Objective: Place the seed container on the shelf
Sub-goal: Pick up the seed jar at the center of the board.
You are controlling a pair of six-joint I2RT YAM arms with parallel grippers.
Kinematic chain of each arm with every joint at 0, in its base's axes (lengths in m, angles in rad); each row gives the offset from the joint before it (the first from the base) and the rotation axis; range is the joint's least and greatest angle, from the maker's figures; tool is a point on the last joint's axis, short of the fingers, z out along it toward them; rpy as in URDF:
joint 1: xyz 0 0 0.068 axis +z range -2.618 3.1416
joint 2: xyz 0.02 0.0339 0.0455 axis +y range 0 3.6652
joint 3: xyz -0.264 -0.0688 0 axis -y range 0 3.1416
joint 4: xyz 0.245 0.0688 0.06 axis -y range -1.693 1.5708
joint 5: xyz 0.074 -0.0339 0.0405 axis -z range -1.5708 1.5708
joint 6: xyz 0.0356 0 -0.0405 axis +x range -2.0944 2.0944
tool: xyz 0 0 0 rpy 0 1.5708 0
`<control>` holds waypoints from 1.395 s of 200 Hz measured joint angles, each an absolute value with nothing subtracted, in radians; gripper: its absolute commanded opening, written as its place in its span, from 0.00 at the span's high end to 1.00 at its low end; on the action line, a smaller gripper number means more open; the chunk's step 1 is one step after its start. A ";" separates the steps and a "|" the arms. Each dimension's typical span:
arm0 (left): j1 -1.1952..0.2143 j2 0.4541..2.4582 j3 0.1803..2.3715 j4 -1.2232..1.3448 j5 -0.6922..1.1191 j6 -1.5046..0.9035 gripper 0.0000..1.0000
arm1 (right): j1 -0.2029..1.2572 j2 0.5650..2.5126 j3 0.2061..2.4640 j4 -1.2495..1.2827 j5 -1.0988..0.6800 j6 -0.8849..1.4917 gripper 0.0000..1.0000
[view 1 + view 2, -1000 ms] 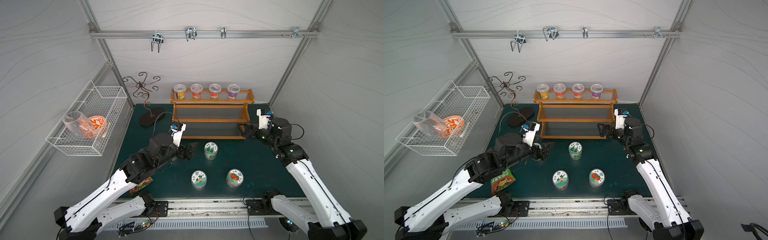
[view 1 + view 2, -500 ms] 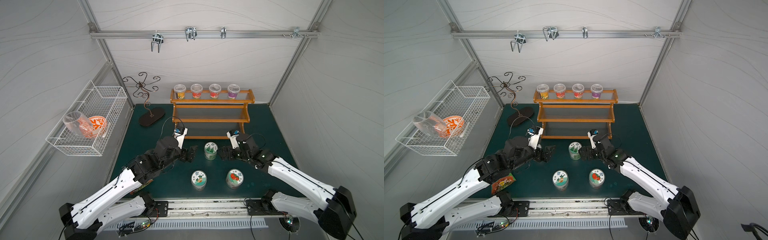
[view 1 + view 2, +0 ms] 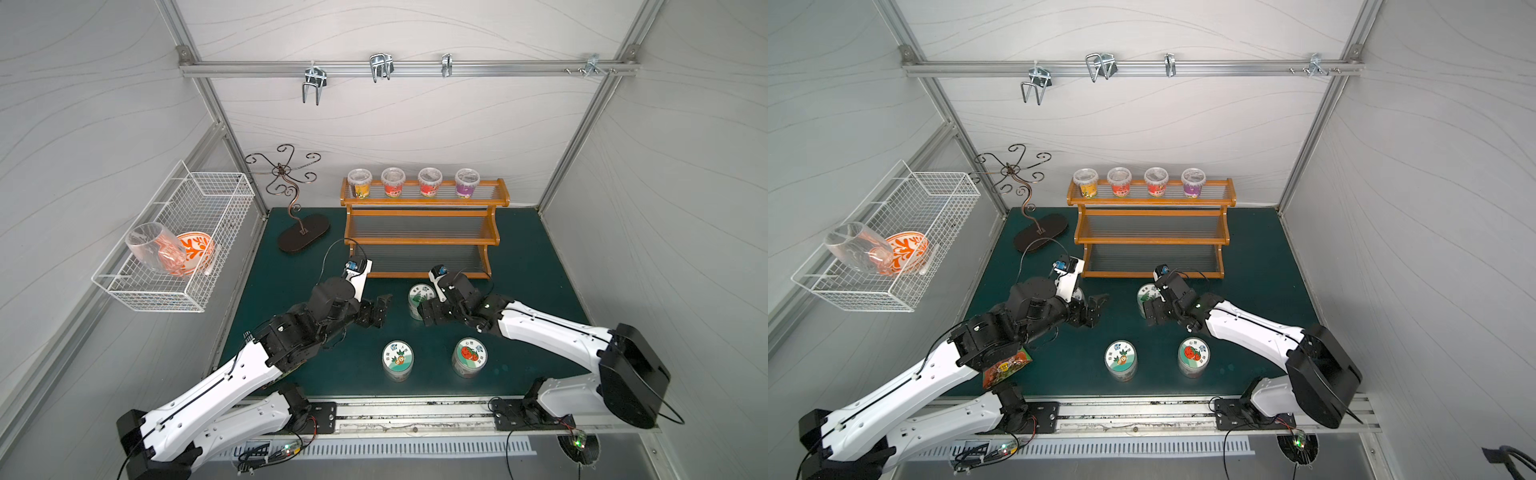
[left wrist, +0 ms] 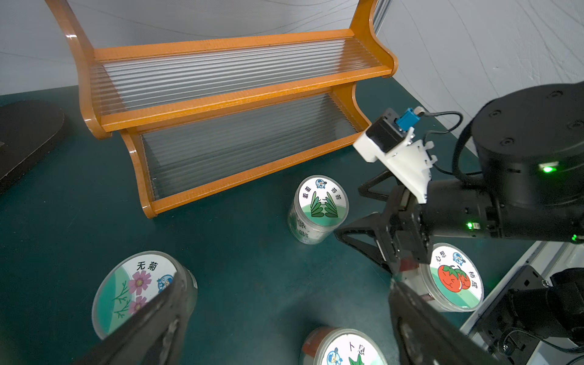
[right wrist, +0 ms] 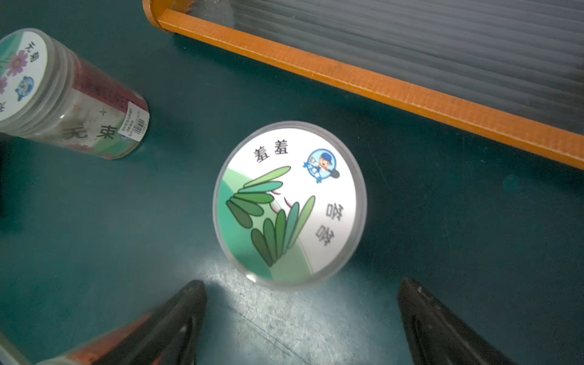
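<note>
In front of the shelf, the right gripper is spread wide just beside the seed container, ready to grab it; the left gripper is spread too.

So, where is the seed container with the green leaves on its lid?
In both top views the container stands on the green mat just before the shelf's lowest tier, beside the open right gripper.

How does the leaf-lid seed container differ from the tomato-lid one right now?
Lid art: the leaf-lid container shows green fronds, the tomato-lid container red tomatoes. Place: the leaf-lid one stands just before the bottom tier of the shelf, the tomato-lid one nearer the front edge of the mat. The right gripper, jaws open, faces the leaf-lid one; none is at the tomato-lid one. Both stand upright on the mat.
</note>
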State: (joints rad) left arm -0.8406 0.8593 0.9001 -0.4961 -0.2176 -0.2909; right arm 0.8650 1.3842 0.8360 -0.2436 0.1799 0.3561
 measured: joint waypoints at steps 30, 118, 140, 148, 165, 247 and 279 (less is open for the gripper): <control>-0.841 0.859 0.900 -0.496 -0.218 -0.290 0.00 | 0.877 1.448 0.893 -0.236 0.187 0.337 0.01; -0.841 0.859 0.900 -0.497 -0.221 -0.287 0.00 | 0.888 1.561 0.983 -0.245 0.229 0.314 0.01; -0.841 0.859 0.900 -0.497 -0.221 -0.287 0.00 | 0.890 1.574 0.991 -0.251 0.240 0.313 0.01; -0.841 0.859 0.900 -0.497 -0.221 -0.287 0.00 | 0.890 1.579 0.994 -0.253 0.245 0.314 0.01; -0.841 0.859 0.900 -0.497 -0.221 -0.287 0.00 | 0.890 1.587 0.996 -0.258 0.254 0.314 0.01; -0.841 0.857 0.883 -0.497 -0.224 -0.288 0.00 | 0.891 1.608 1.005 -0.281 0.257 0.310 0.24; -0.841 0.855 0.876 -0.496 -0.225 -0.284 0.00 | 0.891 1.602 1.021 -0.324 0.252 0.291 0.34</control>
State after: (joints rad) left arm -0.8406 0.8547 0.8764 -0.4961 -0.2249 -0.2844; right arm 0.8909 1.6020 1.0210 -0.3241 0.2520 0.2909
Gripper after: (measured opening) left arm 0.996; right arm 0.869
